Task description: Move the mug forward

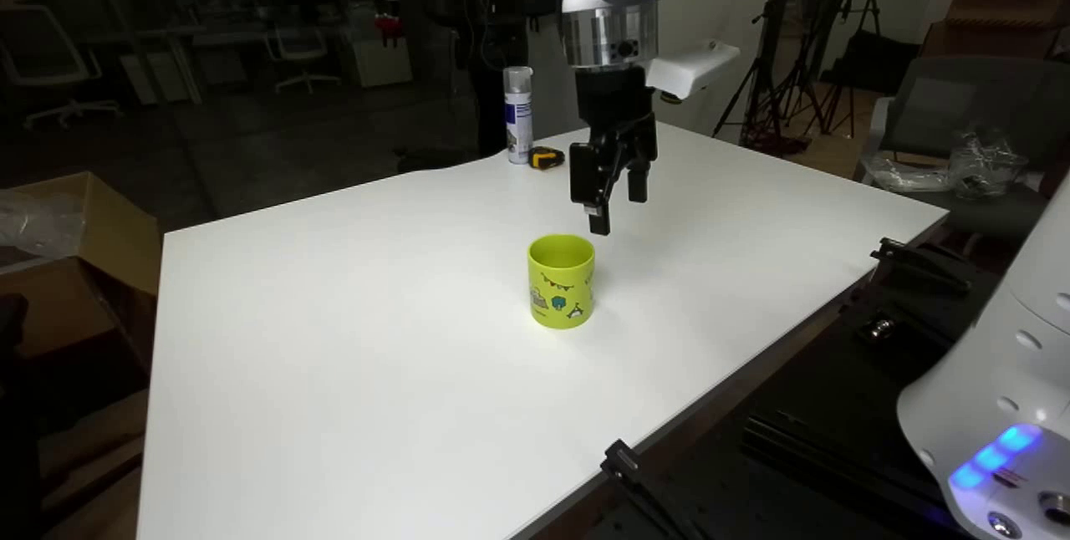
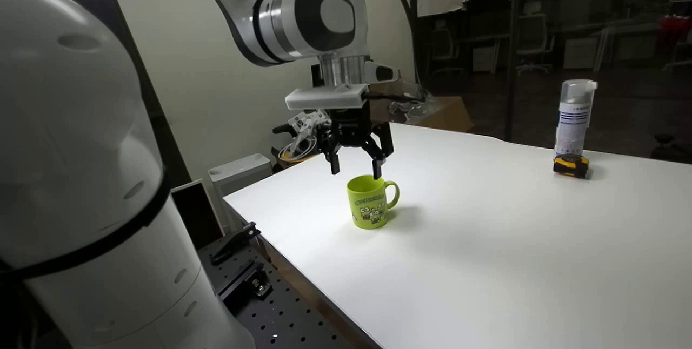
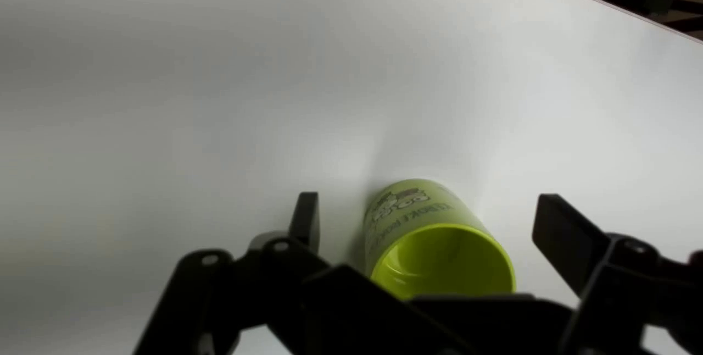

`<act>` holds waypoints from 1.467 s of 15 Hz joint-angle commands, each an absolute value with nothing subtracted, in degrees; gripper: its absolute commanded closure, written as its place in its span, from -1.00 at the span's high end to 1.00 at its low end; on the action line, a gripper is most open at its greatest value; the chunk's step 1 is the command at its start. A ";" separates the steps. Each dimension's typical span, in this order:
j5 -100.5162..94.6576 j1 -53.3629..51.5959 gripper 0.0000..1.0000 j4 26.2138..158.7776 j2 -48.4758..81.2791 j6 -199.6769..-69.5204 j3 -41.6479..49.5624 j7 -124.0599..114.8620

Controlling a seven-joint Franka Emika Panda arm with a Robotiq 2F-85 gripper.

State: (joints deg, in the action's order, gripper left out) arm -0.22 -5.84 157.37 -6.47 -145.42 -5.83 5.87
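Observation:
The lime-green mug (image 1: 562,296) stands upright on the white table. It shows in both exterior views, and its handle points away from the robot base in an exterior view (image 2: 369,209). My gripper (image 1: 619,210) is open and empty. In an exterior view the gripper (image 2: 356,172) hangs above the mug with its fingers pointing down. In the wrist view the mug (image 3: 414,209) sits between the spread fingers of the gripper (image 3: 428,204), apart from both. The mug's near rim and handle are hidden there by the gripper's body.
A white spray can (image 1: 519,126) and a black and yellow tape measure (image 1: 547,158) stand together by the far edge of the white table (image 1: 334,356). Black clamps (image 2: 235,242) sit by the table edge on the robot's side. A cardboard box (image 1: 121,239) stands off the table.

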 commanded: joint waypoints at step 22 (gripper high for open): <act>-6.51 -8.72 1.00 145.07 9.61 -152.75 -9.80 25.70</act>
State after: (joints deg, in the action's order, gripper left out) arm -7.03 -8.84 149.40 4.99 -152.25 -8.61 23.49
